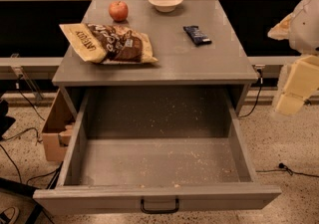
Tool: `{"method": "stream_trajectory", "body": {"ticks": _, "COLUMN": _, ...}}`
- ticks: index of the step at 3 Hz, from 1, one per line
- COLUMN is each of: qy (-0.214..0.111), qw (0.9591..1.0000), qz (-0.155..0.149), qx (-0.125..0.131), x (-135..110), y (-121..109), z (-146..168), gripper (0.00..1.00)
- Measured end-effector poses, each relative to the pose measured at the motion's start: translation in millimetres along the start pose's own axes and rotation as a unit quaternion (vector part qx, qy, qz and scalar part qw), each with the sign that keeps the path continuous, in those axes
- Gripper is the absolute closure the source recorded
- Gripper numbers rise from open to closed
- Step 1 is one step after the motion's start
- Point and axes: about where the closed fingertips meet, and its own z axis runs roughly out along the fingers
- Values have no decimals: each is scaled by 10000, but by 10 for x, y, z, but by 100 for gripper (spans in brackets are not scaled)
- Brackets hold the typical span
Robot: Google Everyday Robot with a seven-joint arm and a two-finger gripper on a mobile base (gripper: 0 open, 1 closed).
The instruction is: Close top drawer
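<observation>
Desk [199, 63]: grey, filling the middle of my view.
Top drawer [159, 161]: pulled far out of the desk toward 6 o'clock, with its grey floor speckled with pale crumbs.
End effector [291, 98]: mine, cream-coloured, at 3 o'clock, off the desk's right side and well apart from the drawer; it is wide open.
Cardboard box [52, 128]: on the floor at 8 o'clock, against the desk's left side.
Chip bag [107, 43]: lying flat on the desk top at 10 o'clock.
Bowl [165, 1]: pale, at 12 o'clock by the back edge.
Apple [118, 10]: red, at 11 o'clock, just behind the bag.
Snack bar [197, 35]: dark wrapper, at 1 o'clock.
Handle [159, 205]: black bar, mid-front of the drawer, at 6 o'clock.
</observation>
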Motion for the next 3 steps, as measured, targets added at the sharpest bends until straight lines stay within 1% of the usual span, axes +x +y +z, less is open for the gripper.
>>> {"method": "stream_trajectory", "body": {"ticks": 1, "qy": 0, "qw": 10000, "qz": 0, "qx": 0, "x": 0, "y": 0, "z": 0, "gripper": 0}}
{"method": "stream_trajectory", "body": {"ticks": 2, "qy": -35, "qw": 10000, "qz": -41, "qx": -11, "x": 29, "y": 97, "z": 93, "gripper": 0}}
{"method": "stream_trajectory", "body": {"ticks": 3, "qy": -247, "qw": 9997, "qz": -45, "qx": -29, "x": 169, "y": 444, "z": 323, "gripper": 18}}
